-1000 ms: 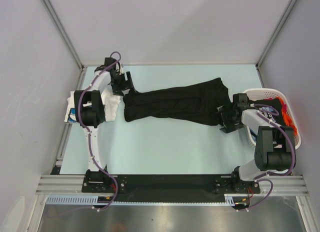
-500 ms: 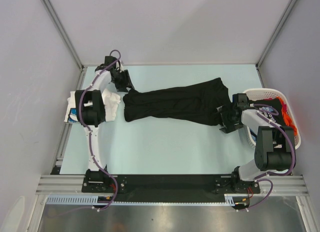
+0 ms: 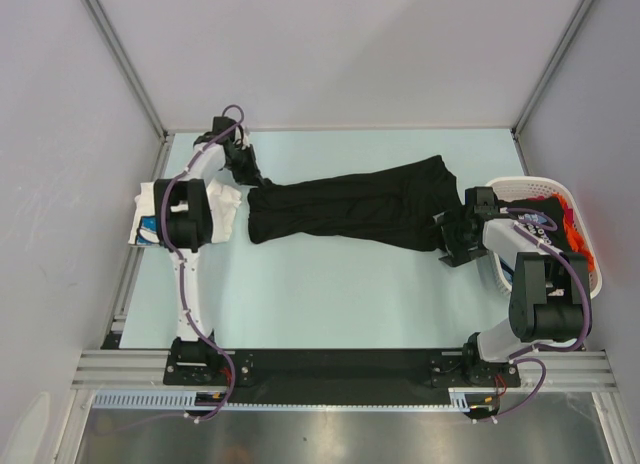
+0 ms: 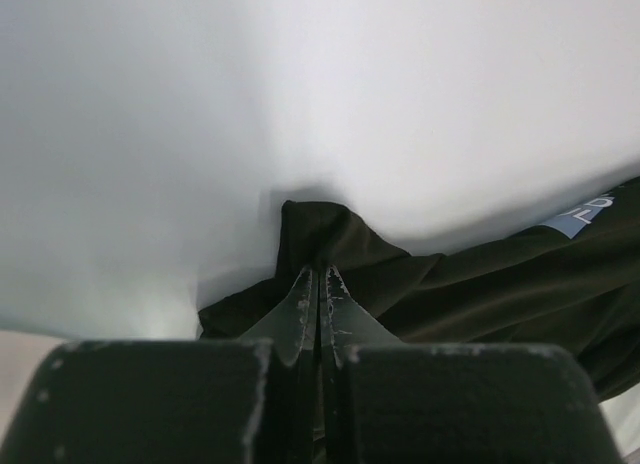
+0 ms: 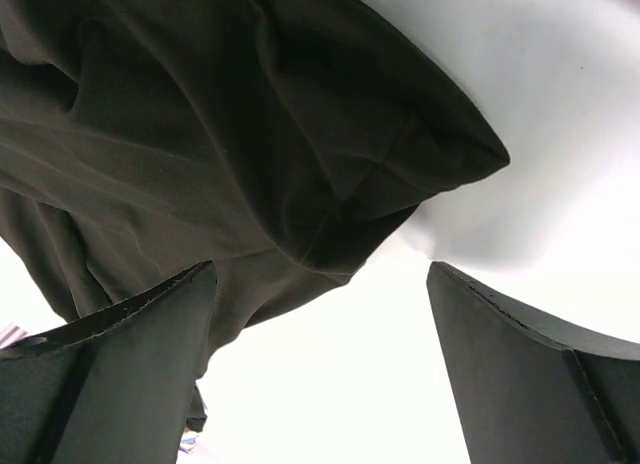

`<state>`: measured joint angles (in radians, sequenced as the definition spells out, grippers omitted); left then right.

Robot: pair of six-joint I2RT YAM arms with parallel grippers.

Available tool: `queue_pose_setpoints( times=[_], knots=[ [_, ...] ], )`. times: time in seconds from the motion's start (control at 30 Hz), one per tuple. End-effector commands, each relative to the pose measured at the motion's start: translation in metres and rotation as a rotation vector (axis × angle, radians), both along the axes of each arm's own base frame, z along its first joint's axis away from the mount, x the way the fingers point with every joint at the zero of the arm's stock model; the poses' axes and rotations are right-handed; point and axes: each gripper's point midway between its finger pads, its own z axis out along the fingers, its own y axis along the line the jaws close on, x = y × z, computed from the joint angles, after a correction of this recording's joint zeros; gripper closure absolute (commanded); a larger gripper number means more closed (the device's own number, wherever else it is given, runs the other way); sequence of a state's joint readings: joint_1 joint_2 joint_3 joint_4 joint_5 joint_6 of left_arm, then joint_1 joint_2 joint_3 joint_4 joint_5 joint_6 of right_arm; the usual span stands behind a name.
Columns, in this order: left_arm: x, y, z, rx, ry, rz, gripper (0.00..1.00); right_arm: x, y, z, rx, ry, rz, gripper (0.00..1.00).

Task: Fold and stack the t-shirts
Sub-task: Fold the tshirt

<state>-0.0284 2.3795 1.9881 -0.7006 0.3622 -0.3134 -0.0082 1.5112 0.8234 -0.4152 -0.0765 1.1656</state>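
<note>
Table w/ black tee lying bunched lengthwise across the middle, one end near the left side, the other reaching toward the basket at the right edge. Left gripper sits at the tee's far-left corner. Wrist cam shows its jaws pressed together w/ a fold of the black cloth pinched at the tips. A pale blue label w/ lettering shows on the cloth further right, text too small to read. Right gripper is at the tee's near-right end, jaws spread wide. On its wrist cam the two fingers stand well apart, a corner of the tee lies beyond the gap, and nothing is gripped. White tee lies crumpled on the table under the left arm, just beside the black tee's left end. Basket holds a dark printed tee plus orange cloth along its far-right side.
</note>
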Motion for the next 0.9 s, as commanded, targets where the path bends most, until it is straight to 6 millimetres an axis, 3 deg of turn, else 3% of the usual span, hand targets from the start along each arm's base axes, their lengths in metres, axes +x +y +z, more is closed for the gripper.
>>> queue_pose_setpoints(
  times=[0.0,0.2,0.23,0.27,0.6,0.63,0.67,0.77,0.87],
  knots=[
    [0.010,0.019,0.049,0.052,-0.119,0.043,1.00,0.001,0.000,0.006,-0.011,-0.021,0.013,0.08],
    [0.008,0.033,0.048,0.101,-0.103,0.088,1.00,0.000,0.002,0.004,-0.007,-0.021,0.019,0.08],
    [0.008,0.049,0.045,0.109,-0.090,0.124,1.00,0.000,0.001,0.003,-0.010,-0.021,0.017,0.08],
    [0.005,0.053,0.041,0.121,-0.073,0.138,1.00,0.000,0.001,0.003,-0.009,-0.024,0.019,0.08],
    [-0.017,0.073,0.002,0.160,0.076,0.208,1.00,0.004,0.002,0.005,-0.005,-0.030,0.018,0.08],
    [-0.018,0.072,0.000,0.156,0.080,0.204,0.89,0.004,0.001,0.006,-0.010,-0.032,0.015,0.08],
    [-0.018,0.071,0.001,0.152,0.079,0.205,0.51,0.004,0.001,0.007,-0.011,-0.035,0.016,0.08],
    [-0.016,0.068,0.015,0.131,0.046,0.192,0.01,0.003,0.000,0.010,-0.012,-0.036,0.016,0.08],
    [-0.012,0.064,0.038,0.115,-0.014,0.168,0.00,-0.003,-0.003,0.014,-0.025,-0.036,0.000,0.07]
  ],
)
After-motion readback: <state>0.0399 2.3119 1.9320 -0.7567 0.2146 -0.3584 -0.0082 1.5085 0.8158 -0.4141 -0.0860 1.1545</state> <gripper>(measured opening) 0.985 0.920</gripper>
